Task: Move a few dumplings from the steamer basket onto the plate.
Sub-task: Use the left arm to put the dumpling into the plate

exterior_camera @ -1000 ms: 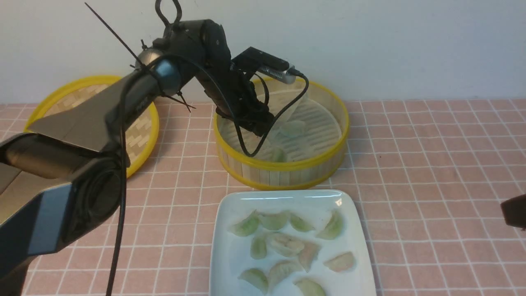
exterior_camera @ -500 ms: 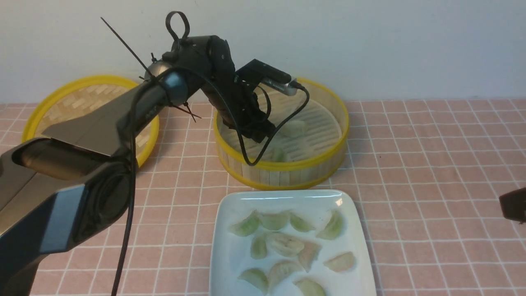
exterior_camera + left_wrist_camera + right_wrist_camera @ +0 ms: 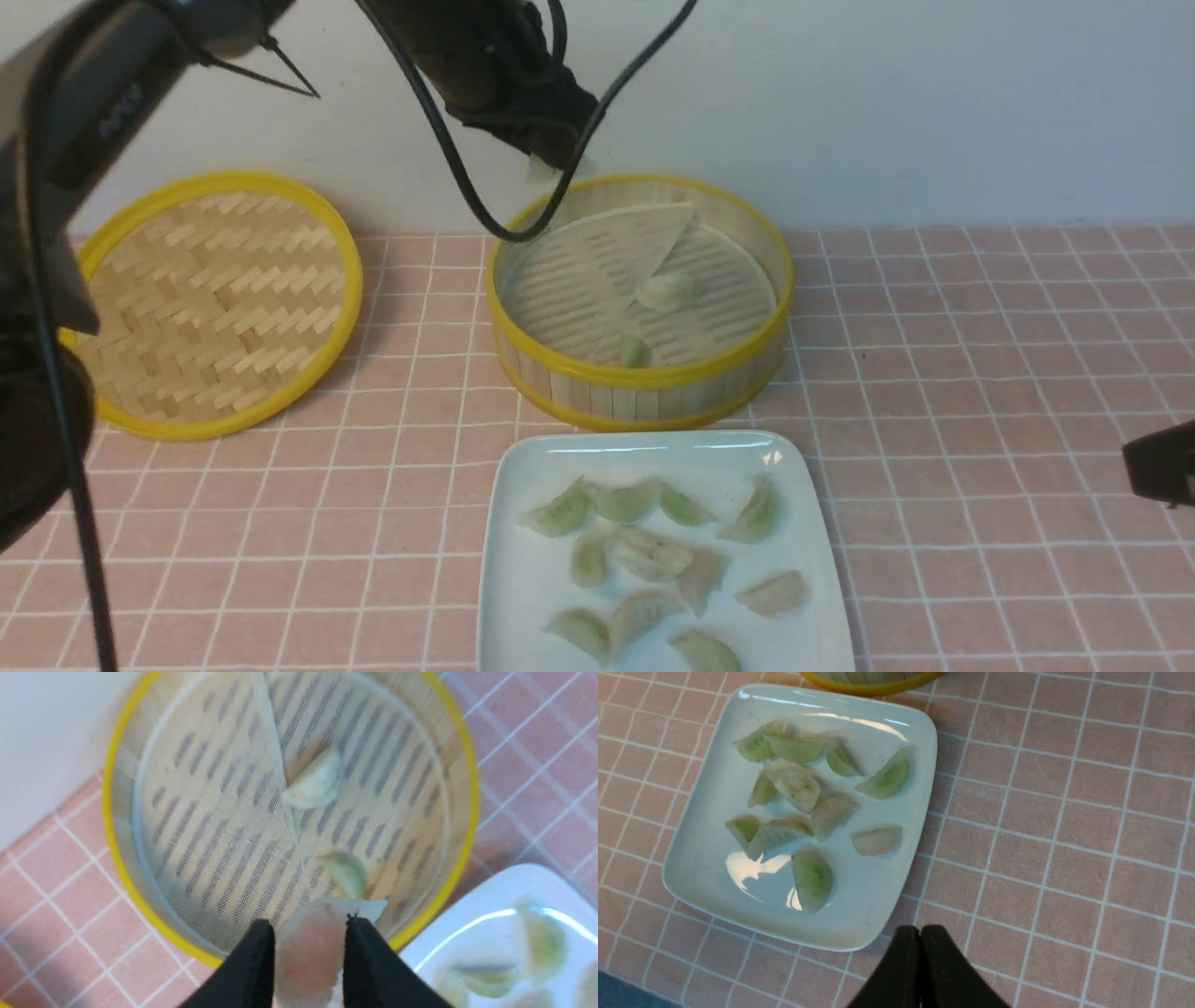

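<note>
Above the basket [image 3: 644, 378] at the far side of the bench, the left pincer [image 3: 308, 924] grips a pinkish dumpling [image 3: 306, 956], two dumplings [image 3: 667, 290] lie inside, the near plate [image 3: 523, 579] holds many more, and the right pincer [image 3: 920, 928] rests closed and empty at the right.

Front view: left arm [image 3: 112, 84] cut off by top edge, upper left. Left pincer [image 3: 551, 159] mostly hidden behind own wrist, top centre; only pale scrap seen beneath it. Plate [image 3: 518, 560] cropped at bottom edge. Right pincer [image 3: 1162, 471] reduced to dark sliver at right edge.

Left wrist view: gripped pinkish dumpling [image 3: 308, 947] blurred, clipped by frame edge; plated dumplings [image 3: 537, 942] smeared.

Right wrist view: steamer basket [image 3: 873, 679] cut down to rim sliver.
</note>
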`<state>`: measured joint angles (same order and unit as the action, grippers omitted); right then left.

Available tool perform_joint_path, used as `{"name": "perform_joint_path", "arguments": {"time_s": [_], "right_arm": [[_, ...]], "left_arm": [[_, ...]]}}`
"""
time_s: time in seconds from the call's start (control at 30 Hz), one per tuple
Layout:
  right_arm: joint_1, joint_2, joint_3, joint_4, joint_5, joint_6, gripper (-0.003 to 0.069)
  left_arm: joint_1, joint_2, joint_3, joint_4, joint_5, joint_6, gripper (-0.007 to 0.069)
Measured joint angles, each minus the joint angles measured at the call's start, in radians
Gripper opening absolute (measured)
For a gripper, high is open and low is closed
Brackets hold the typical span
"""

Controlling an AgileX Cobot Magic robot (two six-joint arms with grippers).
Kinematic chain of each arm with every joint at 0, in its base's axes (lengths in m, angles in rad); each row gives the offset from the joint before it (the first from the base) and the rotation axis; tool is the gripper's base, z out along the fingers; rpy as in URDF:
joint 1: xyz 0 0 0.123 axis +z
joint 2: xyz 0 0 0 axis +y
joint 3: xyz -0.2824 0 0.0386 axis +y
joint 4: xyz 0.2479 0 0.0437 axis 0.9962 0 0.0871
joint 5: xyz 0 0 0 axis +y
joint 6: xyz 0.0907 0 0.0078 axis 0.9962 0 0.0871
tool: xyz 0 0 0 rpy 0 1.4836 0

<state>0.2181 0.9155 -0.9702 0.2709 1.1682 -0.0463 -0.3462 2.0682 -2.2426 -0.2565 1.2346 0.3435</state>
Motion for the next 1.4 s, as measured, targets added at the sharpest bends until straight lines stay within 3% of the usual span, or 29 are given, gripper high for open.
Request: {"name": "perform_joint_path", "arguments": {"time_s": [0.13,0.4,0.57,0.77,1.0,1.17,1.3,1.4], "right_arm": [[0.000,0.000,0.000,0.017,-0.001,0.000,-0.0015],[0.000,0.000,0.000,0.037,-0.002,-0.001,-0.0015],[0.000,0.000,0.000,0.038,-0.008,-0.007,-0.0015],[0.000,0.000,0.000,0.041,-0.018,-0.008,-0.0015],[0.000,0.006,-0.003,0.042,-0.048,-0.009,-0.0015],[0.000,0.080,-0.081,0.045,-0.059,-0.031,-0.0015],[0.014,0.244,-0.223,0.061,-0.052,-0.103,-0.0015],[0.046,0.365,-0.315,0.074,-0.075,-0.175,-0.0015]], "left_arm": [[0.000,-0.090,0.101,-0.029,0.001,-0.036,0.0169],[-0.013,-0.268,0.648,-0.108,0.000,-0.047,0.0162],[-0.114,-0.277,0.927,-0.137,-0.024,-0.001,0.0162],[-0.217,-0.278,1.044,-0.146,-0.133,0.016,0.0162],[-0.265,-0.278,1.048,-0.152,-0.218,0.029,0.0162],[-0.267,-0.272,1.048,-0.139,-0.215,0.032,0.0266],[-0.267,-0.271,1.048,-0.128,-0.183,0.032,0.0440],[-0.267,-0.271,1.040,-0.105,-0.154,0.021,0.0482]]}}
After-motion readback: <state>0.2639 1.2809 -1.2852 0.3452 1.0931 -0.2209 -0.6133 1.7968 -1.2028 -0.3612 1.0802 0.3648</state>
